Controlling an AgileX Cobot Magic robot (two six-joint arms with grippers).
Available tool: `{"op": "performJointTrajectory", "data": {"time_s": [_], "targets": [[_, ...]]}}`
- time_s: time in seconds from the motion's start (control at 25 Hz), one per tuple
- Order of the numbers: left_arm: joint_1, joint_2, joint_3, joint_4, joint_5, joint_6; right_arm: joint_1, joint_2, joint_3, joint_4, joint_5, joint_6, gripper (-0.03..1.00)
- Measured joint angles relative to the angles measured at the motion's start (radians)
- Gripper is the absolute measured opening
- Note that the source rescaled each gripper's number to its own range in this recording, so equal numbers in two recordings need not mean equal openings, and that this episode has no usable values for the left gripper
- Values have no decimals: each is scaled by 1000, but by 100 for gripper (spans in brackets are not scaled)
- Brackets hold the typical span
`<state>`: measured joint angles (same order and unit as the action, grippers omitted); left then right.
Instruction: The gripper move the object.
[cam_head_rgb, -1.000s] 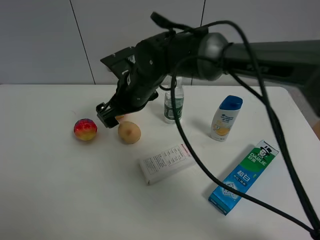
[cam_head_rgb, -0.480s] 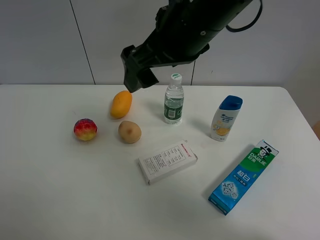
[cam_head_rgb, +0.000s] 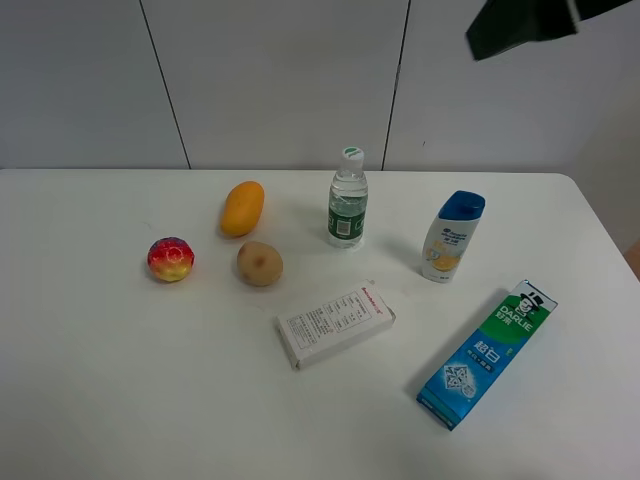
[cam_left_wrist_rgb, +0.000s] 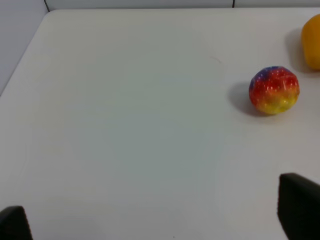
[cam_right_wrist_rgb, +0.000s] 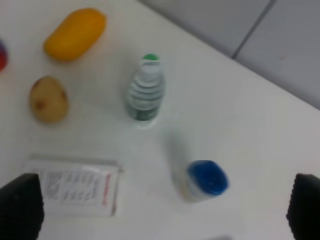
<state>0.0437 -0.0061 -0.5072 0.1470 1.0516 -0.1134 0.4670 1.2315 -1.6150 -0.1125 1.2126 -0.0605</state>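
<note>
1. Right, your target: the potato (cam_head_rgb: 259, 263) sits left of centre in the high view, free on the white table (cam_head_rgb: 120, 400), nothing gripping it.
2. Around it: the mango (cam_head_rgb: 242, 208) lies just above it in frame, the apple (cam_head_rgb: 171, 259) to its left, the white box (cam_head_rgb: 335, 325) down to the right. All apart from it, none touching.
3. Its shape is nearly round, so the long axis barely matters; you can close across it from almost any angle.
4. Now the right gripper (cam_right_wrist_rgb: 165, 207): it hangs high at the upper right of the high view, well apart from everything. Its wrist view shows two dark fingertips (cam_right_wrist_rgb: 20, 205) at opposite bottom corners, spread wide, with nothing between them.
5. From that gripper the potato lies down and to the left, past the water bottle (cam_head_rgb: 347, 200). That bottle stands tall, so watch it on the descent.
6. The left gripper (cam_left_wrist_rgb: 160, 220) also shows fingers spread wide over bare table, with the apple ahead of it; the potato is outside that wrist view.
7. Which arm is nearer? You can't judge that reliably from these views.
</note>
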Motion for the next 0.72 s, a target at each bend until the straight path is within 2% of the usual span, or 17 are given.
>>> {"op": "performJointTrajectory", "data": {"time_s": [0.2, 0.32, 0.52, 0.72], "targets": [[0, 0, 0, 0, 0, 0, -242, -135, 2, -22, 1, -3, 100], [0, 0, 0, 0, 0, 0, -332, -242, 62, -27, 0, -3, 100], [0, 0, 0, 0, 0, 0, -380, -454, 327, -42, 2, 12, 100], [0, 0, 0, 0, 0, 0, -380, -724, 636, -42, 2, 122, 100]]}}
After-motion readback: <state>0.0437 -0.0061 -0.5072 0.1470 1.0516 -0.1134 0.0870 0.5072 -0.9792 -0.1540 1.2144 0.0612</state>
